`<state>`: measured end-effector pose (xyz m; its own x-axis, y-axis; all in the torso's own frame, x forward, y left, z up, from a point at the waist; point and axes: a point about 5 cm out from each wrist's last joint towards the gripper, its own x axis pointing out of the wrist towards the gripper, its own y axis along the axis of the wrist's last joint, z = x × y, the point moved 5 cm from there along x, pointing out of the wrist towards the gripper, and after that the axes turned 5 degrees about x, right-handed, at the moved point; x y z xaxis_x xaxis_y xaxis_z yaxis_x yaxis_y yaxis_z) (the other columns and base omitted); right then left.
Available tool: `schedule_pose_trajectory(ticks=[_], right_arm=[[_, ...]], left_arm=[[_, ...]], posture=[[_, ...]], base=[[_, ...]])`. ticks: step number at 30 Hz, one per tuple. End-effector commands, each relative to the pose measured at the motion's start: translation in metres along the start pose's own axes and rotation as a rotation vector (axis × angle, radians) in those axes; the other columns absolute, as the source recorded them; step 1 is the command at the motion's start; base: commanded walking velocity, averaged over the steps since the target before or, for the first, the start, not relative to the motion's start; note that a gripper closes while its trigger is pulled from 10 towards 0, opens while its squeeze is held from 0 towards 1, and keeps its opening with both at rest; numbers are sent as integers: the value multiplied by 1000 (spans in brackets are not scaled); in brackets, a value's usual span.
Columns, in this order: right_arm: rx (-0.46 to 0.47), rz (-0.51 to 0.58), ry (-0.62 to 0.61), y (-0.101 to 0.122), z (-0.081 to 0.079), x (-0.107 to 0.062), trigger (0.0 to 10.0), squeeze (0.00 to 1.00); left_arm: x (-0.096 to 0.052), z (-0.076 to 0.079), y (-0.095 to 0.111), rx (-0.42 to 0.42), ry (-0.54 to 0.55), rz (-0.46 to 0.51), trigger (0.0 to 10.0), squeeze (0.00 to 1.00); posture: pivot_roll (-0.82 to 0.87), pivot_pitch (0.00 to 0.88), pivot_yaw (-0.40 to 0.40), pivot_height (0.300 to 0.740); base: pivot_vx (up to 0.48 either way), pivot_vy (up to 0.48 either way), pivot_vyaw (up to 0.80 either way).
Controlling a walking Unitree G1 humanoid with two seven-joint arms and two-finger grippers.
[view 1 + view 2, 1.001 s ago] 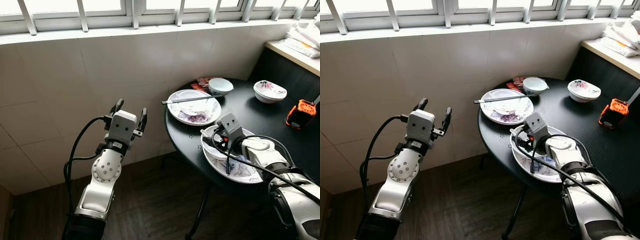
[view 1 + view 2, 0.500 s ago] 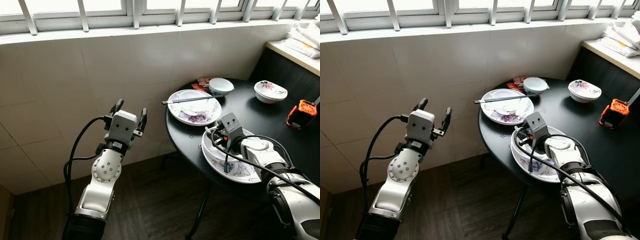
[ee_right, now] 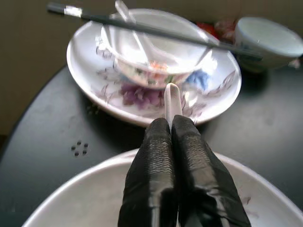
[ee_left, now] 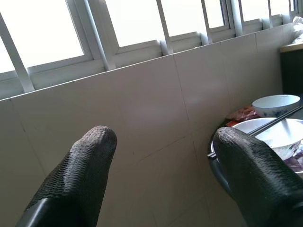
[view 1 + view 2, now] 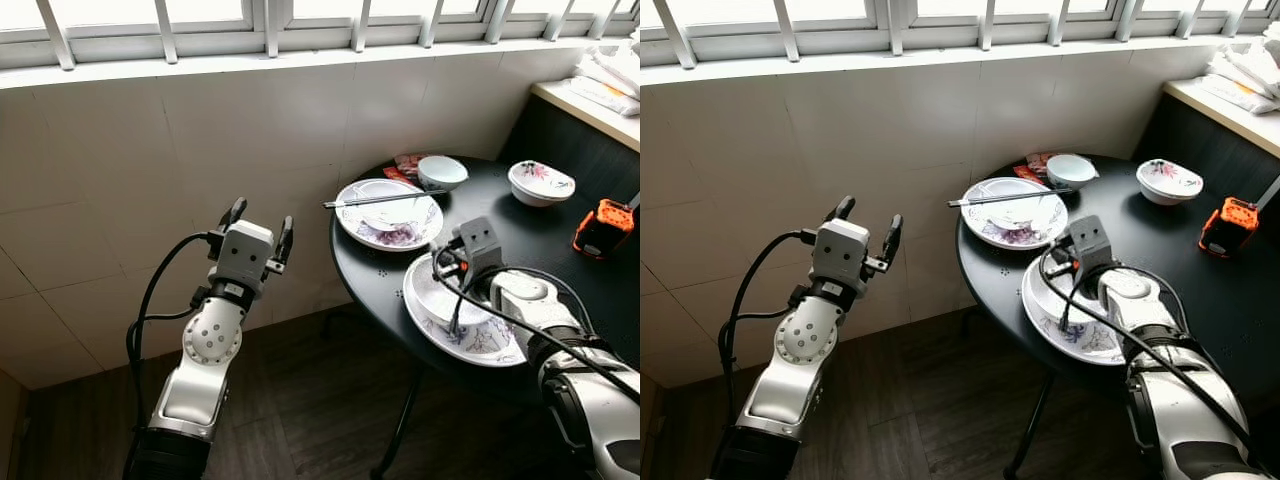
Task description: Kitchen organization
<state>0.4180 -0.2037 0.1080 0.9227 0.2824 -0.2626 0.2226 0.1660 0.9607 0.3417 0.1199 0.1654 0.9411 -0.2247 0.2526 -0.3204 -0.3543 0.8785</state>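
Tiled wall under a barred window; round black worktop (image 5: 560, 270) at my right, dark wood floor below.

On the worktop: near plate (image 5: 480, 340) with a white bowl (image 5: 440, 300) in it; beyond it a far plate (image 5: 390, 232) carrying a second bowl (image 3: 156, 61), chopsticks (image 5: 385, 198) laid across. Further back a small bowl (image 5: 441, 171), a red packet (image 5: 405, 163) beside it, a flowered bowl (image 5: 540, 182), and an orange-black device (image 5: 603, 229) near the right edge.

Step in hand, as I judge it: gathering the dirty tableware, with a spoon being carried between the two stacks.

Right gripper (image 3: 173, 125): fingers (image 3: 158, 146) pressed together, clamped on a thin white spoon (image 3: 172, 97) whose end juts out ahead of the tips. Head view puts the gripper above the gap between the two plates, at the far rim of the near plate. The spoon end points at the far plate's bowl; whether it touches anything I cannot tell.

Next move, my judgement: bring the spoon over a bowl and part the fingers so it drops inside. Care is needed with the chopsticks, which lie loose across the far plate and would roll if nudged.

Right arm: extended low over the near plate, wrist level, cable looping over the forearm.

Left gripper (image 5: 258, 232): raised before the wall, off the worktop, fingers (image 4: 85, 165) apart and holding nothing. Idle.
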Motion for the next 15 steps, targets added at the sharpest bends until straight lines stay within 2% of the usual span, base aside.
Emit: schedule_pose_trajectory(ticks=[1, 4, 5, 8, 9, 11, 12, 15], right_arm=[[-32, 117, -28, 29, 4, 1, 0, 0], [-88, 231, -13, 55, -6, 0, 0, 0], [-88, 231, -13, 55, -6, 0, 0, 0], [-163, 340, -10, 77, -21, -3, 0, 0], [-163, 340, -10, 77, -21, -3, 0, 0], [-228, 393, -7, 84, -36, -5, 0, 0], [-226, 417, -10, 85, -43, -7, 0, 0], [-201, 440, -15, 85, -51, -11, 0, 0]], left_arm=[[2, 5, 2, 2, -14, 3, 10000, 0], [2, 5, 2, 1, -17, 3, 10000, 0], [2, 5, 2, 1, -17, 3, 10000, 0], [1, 5, 0, 0, -20, 0, 10000, 0], [1, 5, 0, 0, -20, 0, 10000, 0], [1, 6, 1, -3, -21, 0, 10000, 0], [0, 6, 1, -4, -21, 0, 10000, 0], [-2, 5, 0, -4, -19, -4, 10000, 0]], posture=[[85, 0, -87, 740], [77, 0, -75, 740], [77, 0, -75, 740], [71, 0, -73, 740], [71, 0, -73, 740], [71, 0, -72, 740], [74, 0, -77, 740], [75, 0, -79, 740]], base=[[0, 0, 0], [0, 0, 0], [0, 0, 0], [0, 0, 0], [0, 0, 0], [0, 0, 0], [0, 0, 0], [0, 0, 0]])
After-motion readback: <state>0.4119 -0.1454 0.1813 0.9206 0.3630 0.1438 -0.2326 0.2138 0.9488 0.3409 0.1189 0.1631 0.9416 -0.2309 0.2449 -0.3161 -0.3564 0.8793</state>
